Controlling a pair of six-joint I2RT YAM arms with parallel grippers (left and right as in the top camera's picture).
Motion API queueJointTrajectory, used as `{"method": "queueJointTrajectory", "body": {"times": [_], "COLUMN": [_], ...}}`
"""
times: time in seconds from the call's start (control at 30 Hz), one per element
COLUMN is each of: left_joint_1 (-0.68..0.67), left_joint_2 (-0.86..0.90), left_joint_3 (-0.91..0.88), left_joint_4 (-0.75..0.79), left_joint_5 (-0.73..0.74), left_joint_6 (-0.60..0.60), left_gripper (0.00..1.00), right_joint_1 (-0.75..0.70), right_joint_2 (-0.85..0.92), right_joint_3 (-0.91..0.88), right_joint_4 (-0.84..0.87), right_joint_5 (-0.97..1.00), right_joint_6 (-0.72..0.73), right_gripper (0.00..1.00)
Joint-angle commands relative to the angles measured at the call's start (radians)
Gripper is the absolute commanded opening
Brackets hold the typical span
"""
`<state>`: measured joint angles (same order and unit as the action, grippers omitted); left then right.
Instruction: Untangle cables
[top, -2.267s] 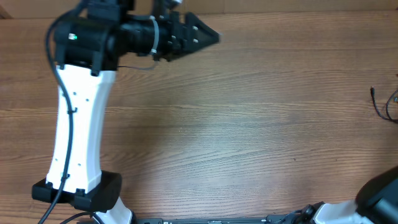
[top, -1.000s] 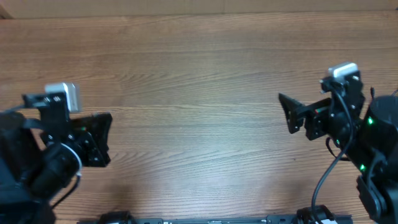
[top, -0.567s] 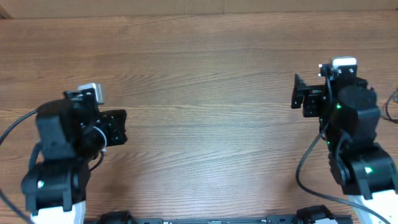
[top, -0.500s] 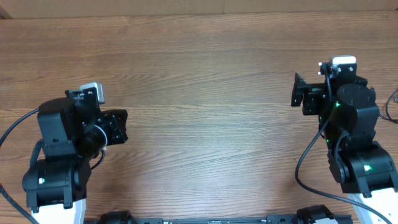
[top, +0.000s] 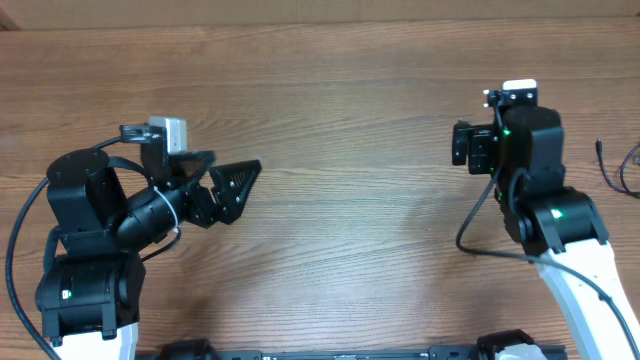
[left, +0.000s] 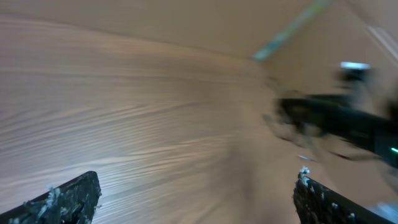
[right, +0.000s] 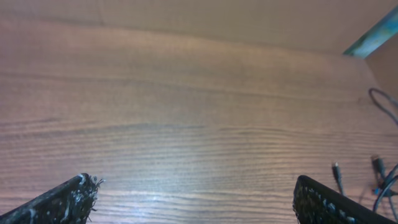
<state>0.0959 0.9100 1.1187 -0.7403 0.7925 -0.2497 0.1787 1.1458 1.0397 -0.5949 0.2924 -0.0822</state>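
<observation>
L fingers (top: 236, 182) hang over the left-centre of the wood counter (top: 340, 90), pointing right, toward the R arm (top: 545, 205). The L wrist view is badly blurred. Even so, it shows both tips down at the bottom corners, far apart, w/ only bare wood grain btwn them. So they are spread wide and hold nothing. The R arm shows there only as a dark smear, upper right.

R fingers (top: 464, 146) are over the right part of the counter. In the R wrist view the tips sit at the two bottom corners, w/ plain wood btwn them. They are also spread wide, nothing held.

The cables (top: 612, 170) lie at the far right edge of the counter, right of the R arm and partly cut off by the frame. They are thin black cords. The R wrist view has them at lower right, w/ loose loops and a couple of small plug ends flat on the wood. They sit off to the right of the right-side tip, not btwn the fingers, and well apart from the L fingers. No finger touches them.
</observation>
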Motion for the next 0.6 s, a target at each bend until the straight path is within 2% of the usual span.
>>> {"method": "queueJointTrajectory", "body": {"times": [0.0, 0.1, 0.3, 0.5, 0.57], "left_joint_1": [-0.001, -0.001, -0.001, -0.001, -0.001], "left_joint_2": [-0.009, -0.009, -0.009, -0.008, -0.007], "left_joint_3": [0.01, 0.01, 0.01, 0.01, 0.01], "left_joint_4": [0.013, 0.014, 0.038, 0.038, 0.038], "left_joint_5": [0.243, 0.252, 0.252, 0.252, 0.251], "left_joint_6": [-0.004, -0.079, -0.314, -0.328, -0.369], "left_gripper": [0.99, 1.0, 1.0, 1.0, 1.0], "right_joint_1": [0.002, 0.002, 0.002, 0.002, 0.002], "right_joint_2": [0.056, 0.104, 0.19, 0.238, 0.246], "right_joint_3": [0.009, 0.009, 0.009, 0.009, 0.009], "right_joint_4": [0.003, 0.003, 0.003, 0.003, 0.003], "right_joint_5": [0.01, 0.01, 0.01, 0.01, 0.01], "right_joint_6": [0.008, 0.007, 0.008, 0.008, 0.008], "right_gripper": [1.0, 1.0, 1.0, 1.0, 1.0]}}
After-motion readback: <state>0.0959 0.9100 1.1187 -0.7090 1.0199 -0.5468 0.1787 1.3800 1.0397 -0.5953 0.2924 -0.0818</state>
